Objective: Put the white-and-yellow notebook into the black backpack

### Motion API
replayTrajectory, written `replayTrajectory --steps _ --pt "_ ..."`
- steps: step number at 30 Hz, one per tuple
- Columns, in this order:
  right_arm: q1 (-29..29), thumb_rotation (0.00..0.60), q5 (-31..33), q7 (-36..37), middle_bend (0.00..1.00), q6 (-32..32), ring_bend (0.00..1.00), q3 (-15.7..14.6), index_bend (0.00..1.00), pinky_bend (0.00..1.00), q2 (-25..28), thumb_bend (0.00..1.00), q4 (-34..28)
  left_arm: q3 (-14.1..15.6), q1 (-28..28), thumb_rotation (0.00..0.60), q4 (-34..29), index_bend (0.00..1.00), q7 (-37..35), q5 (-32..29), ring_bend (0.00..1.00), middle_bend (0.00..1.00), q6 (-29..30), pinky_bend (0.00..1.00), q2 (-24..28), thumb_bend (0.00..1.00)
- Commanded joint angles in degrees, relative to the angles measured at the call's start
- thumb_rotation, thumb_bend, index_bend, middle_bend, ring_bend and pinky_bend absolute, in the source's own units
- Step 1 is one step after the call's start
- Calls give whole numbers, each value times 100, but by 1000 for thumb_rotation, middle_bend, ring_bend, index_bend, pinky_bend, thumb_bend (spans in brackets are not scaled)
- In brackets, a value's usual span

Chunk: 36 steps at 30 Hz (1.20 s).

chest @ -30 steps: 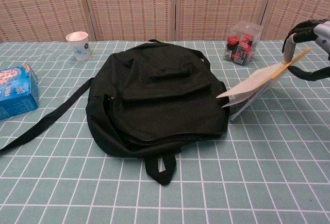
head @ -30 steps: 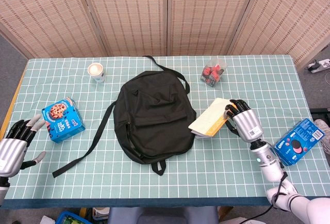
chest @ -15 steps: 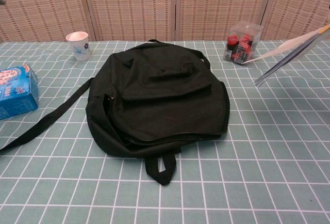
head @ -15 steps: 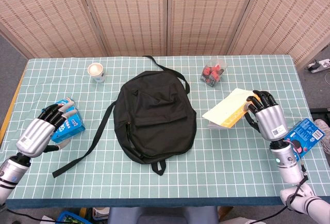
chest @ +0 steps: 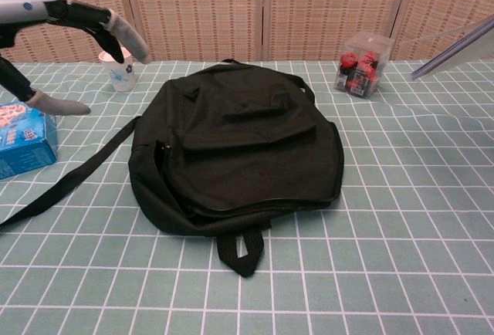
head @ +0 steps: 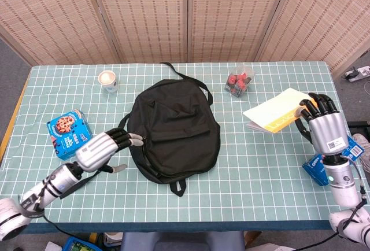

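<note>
A black backpack (head: 173, 126) lies flat in the middle of a table (head: 191, 193) covered with a green checked cloth. Its zip looks open and nothing shows inside it. One long strap trails off toward the left front edge.

The robot's right hand (head: 324, 125) is raised above the right side of the table, well apart from the backpack. It grips the white-and-yellow notebook (head: 276, 110) by its right edge, fingers curled over the top. The notebook is held clear of the table and tilted, its free end pointing toward the backpack. In the chest view only its corner (chest: 455, 42) shows at the upper right.

The robot's left hand (head: 104, 148) hovers just beside the backpack's left edge, holding nothing. Its fingers are stretched out and apart, tips pointing at the bag, thumb hanging below.

Near the far edge, a small clear plastic box (head: 239, 81) holds red and dark pieces; I cannot tell what they are. A white paper cup (head: 108, 81) stands upright to the far left of the backpack; its contents cannot be made out. A blue cookie box (head: 68, 132) lies at the left, and another blue snack box (head: 332, 158) sits at the right edge, partly hidden behind the right wrist.
</note>
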Motion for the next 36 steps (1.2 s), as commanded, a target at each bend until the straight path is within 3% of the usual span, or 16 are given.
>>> replayTrajectory --steps 1,14,29,36 --pt "-30 600 23 -28 423 -9 240 9 814 273 34 310 -33 16 -372 600 189 319 -115 46 295 288 -315 222 -402 256" --pt "-75 600 2 -47 423 -30 244 7 815 277 58 310 -80 64 -1193 600 710 294 605 -408 298 299 -1402 230 -1382 256" --pt "-129 600 5 23 427 -13 249 19 821 277 31 310 -48 55 -1480 600 1049 220 1540 -1280 295 299 -1984 231 -1936 256" --pt "-162 600 24 71 429 -11 252 23 821 277 5 309 -38 149 -1441 600 1277 132 2075 -1641 281 261 -2099 231 -2122 256"
